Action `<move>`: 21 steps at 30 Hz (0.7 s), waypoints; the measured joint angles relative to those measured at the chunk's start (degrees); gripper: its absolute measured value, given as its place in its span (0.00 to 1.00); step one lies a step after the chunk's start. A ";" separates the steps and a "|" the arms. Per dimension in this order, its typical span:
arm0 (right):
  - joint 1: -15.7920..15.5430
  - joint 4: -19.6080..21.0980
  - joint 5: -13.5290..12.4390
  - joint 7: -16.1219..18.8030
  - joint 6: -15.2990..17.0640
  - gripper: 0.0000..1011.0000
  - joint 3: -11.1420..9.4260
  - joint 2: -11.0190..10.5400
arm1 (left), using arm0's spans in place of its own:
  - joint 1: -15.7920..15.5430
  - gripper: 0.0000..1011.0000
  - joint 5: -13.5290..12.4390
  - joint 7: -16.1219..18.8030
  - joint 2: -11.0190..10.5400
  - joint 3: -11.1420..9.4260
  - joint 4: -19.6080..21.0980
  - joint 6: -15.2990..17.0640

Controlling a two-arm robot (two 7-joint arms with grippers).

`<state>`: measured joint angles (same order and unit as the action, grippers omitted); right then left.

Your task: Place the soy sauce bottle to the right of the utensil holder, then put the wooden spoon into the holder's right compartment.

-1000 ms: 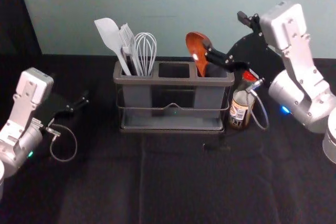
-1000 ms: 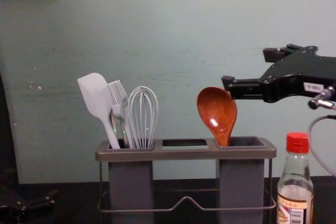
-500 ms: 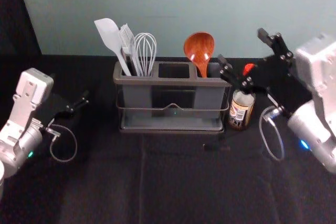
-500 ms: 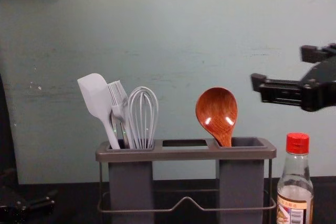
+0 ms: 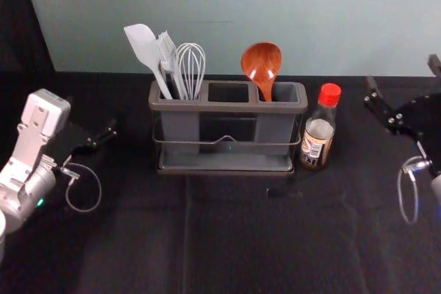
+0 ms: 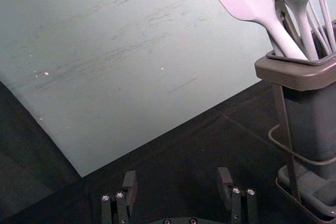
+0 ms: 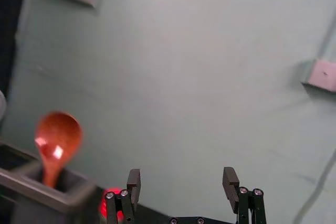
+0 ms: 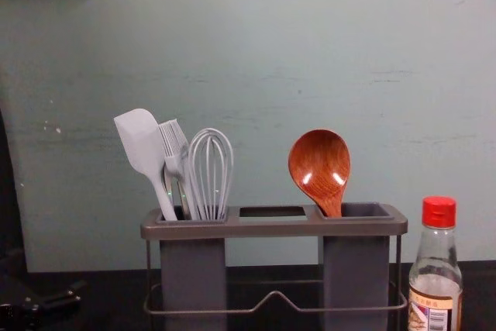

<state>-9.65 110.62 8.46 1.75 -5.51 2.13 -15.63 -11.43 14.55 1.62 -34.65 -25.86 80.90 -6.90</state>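
Pale green wall [image 5: 227, 15] runs across the back, with a black-covered worktop [image 5: 234, 239] before it. Along the middle sits the long grey utensil holder [image 5: 227, 107], its three compartments side by side in a wire frame. Over at the right edge I can see the right end effector [image 5: 403, 75], raised and well apart from the holder, fingers spread wide. Parked at the left is the left end effector [image 5: 102, 138], wide too. Just beside the holder's right end, the soy sauce bottle [image 5: 319, 130] stands upright under its red cap. That wooden spoon [image 5: 261, 62] rests in the right compartment, bowl up, handle down. Opposite, the left compartment carries a pale spatula [image 5: 145, 46], a whisk [image 5: 191, 63] and, between them, a brush [image 5: 167, 49].
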 joint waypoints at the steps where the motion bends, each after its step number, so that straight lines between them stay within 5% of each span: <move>1: 0.08 -0.42 0.25 -0.18 0.39 0.99 -0.27 0.11 | 0.00 0.99 0.00 0.00 0.00 0.00 0.00 0.00; 11: 5.01 -9.43 2.62 0.46 4.43 0.99 -1.22 1.08 | 0.00 0.99 0.00 0.00 0.00 0.00 0.00 0.00; 21: 13.06 -21.48 4.33 2.75 1.42 0.99 0.54 1.78 | 0.00 0.99 0.00 0.00 0.00 0.00 0.00 0.00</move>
<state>3.41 89.13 12.79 4.50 -4.09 2.68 -13.85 -11.43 14.55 1.62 -34.64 -25.86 80.90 -6.90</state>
